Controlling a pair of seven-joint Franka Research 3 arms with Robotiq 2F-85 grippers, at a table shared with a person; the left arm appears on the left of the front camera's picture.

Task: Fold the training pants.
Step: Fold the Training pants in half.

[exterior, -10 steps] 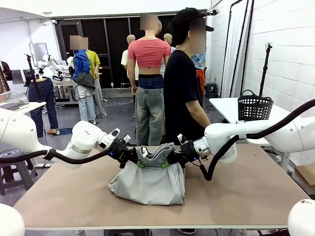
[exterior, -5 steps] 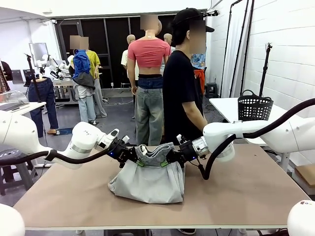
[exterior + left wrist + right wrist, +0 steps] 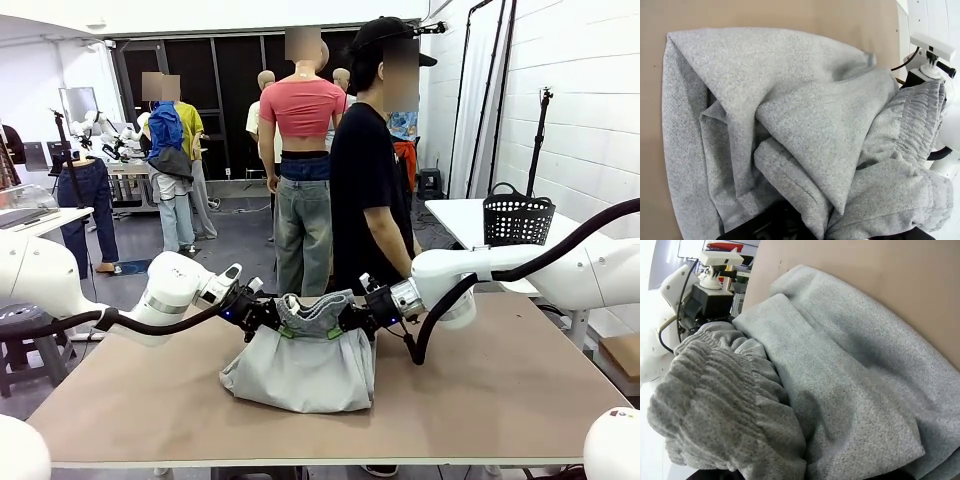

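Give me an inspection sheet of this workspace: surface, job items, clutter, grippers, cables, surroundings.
Surface: brown table, bare around the garment.
Job's things: training pants, grey, bunched; waistband end lifted, lower part resting on the table.
Clutter: nothing seen on the table.
Grippers: left gripper shut on the waistband's left side; right gripper shut on its right side.
Cables: black hose loops along the right arm.
Surroundings: person at the far edge; black mesh basket on a white side table.
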